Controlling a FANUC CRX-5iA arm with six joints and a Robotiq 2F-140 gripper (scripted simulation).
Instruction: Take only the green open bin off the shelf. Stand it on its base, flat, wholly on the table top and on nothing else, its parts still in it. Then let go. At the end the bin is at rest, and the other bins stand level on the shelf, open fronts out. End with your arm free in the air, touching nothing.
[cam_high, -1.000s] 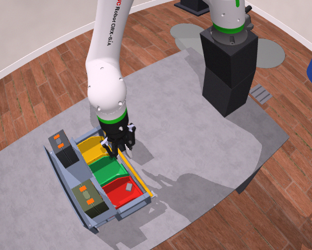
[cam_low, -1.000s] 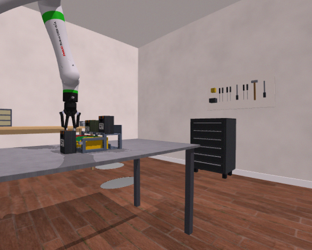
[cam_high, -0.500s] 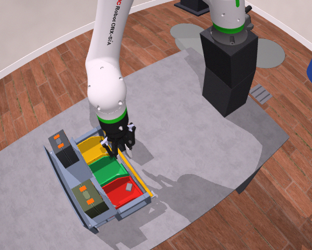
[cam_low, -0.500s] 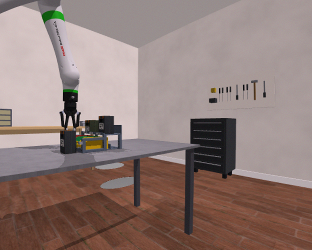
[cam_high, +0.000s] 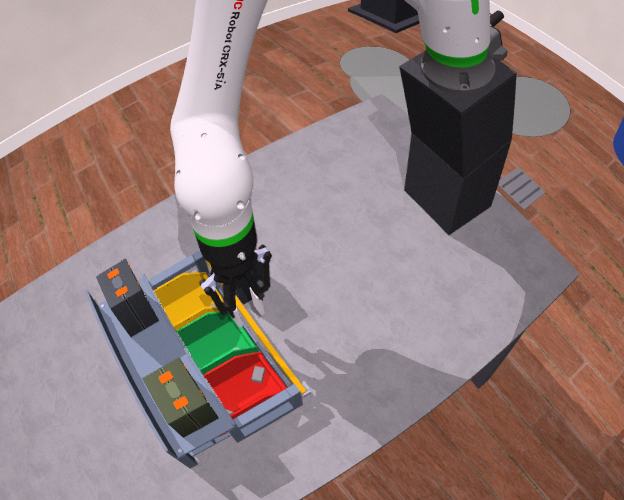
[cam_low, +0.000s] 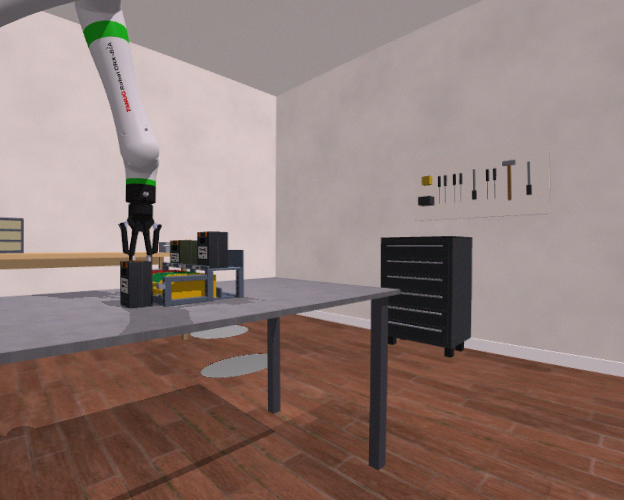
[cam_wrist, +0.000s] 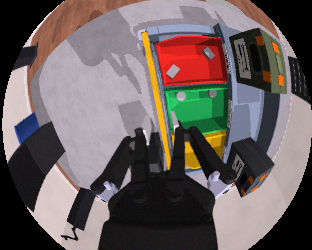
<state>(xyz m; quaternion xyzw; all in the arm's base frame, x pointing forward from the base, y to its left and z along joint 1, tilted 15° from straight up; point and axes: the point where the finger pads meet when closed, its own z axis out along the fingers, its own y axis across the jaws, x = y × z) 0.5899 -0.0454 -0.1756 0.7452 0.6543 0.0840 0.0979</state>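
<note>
We see the arm (cam_low: 120, 93) reach down over the grey table (cam_low: 291, 296). Its gripper (cam_low: 139, 248), fingers partly closed on nothing, hangs just above a black box (cam_low: 135, 283) beside the shelf (cam_low: 210, 283). A black drawer cabinet (cam_low: 426, 289) stands below wall-hung tools (cam_low: 481, 183).

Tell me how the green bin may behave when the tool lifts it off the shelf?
The green bin looks like stiff moulded plastic, so it should keep its shape. Its front is open and small loose parts lie inside, so tilting forward may spill them. The red bin and yellow bin stand close, so it may rub them.
</note>
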